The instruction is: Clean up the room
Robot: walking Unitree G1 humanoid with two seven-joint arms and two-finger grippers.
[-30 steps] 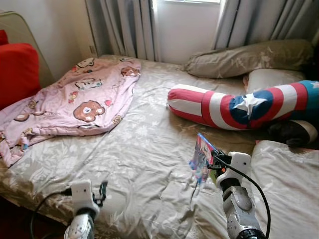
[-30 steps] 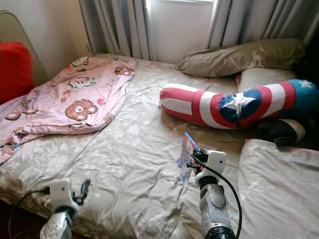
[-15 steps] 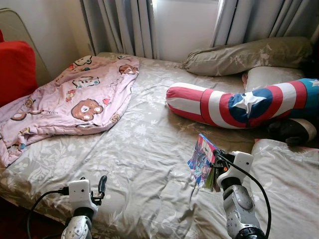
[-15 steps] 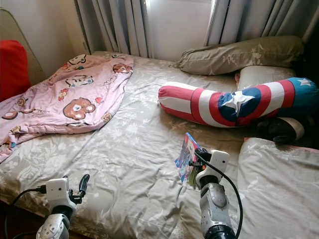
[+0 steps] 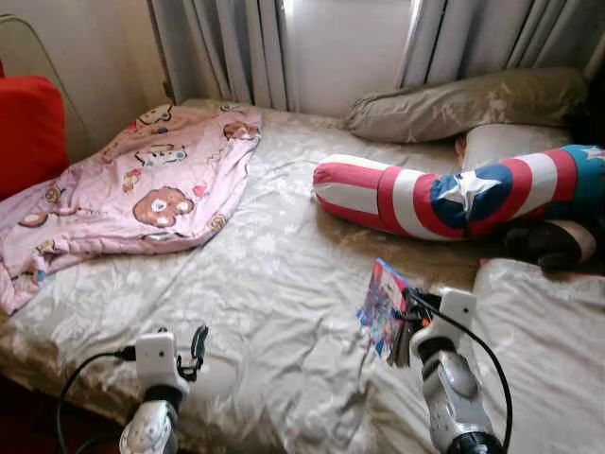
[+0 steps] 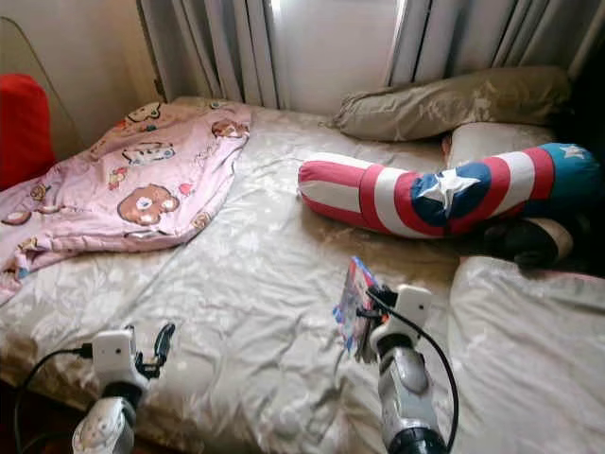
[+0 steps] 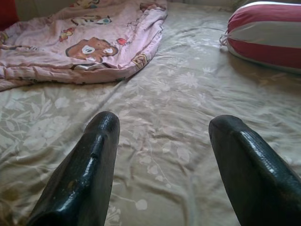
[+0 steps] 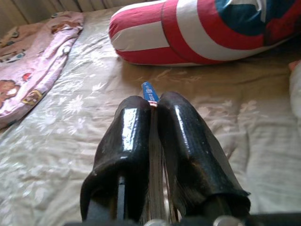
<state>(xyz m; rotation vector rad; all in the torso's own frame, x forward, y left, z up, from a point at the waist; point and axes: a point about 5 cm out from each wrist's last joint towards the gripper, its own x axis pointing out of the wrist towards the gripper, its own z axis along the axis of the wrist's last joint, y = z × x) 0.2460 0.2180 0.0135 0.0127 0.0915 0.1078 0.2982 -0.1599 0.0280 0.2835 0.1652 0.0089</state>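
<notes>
Pink bear blanket (image 5: pixel 132 189) at our 10 o'clock on bed (image 5: pixel 274 284). Our left tool (image 7: pixel 160 155) low at 7, fingers apart. Our right tool (image 8: pixel 153 122) at 5, clamped on thin colourful book (image 5: pixel 383 307). Striped star bolster (image 5: pixel 444 194) at 2.

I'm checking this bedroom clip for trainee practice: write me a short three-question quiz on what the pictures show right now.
1. True or false: the right gripper is shut on a thin colourful book, held up above the bed.
2. What lies on the robot's left side of the bed? A) a pink blanket with bears B) a striped bolster C) a backpack
3. Fill in: the left gripper hangs over the sheet with its fingers ____.

Key:
1. True.
2. A. The pink blanket lies there; the red, white and blue bolster is toward the right, in front of the pillows.
3. Open, holding nothing.
</notes>
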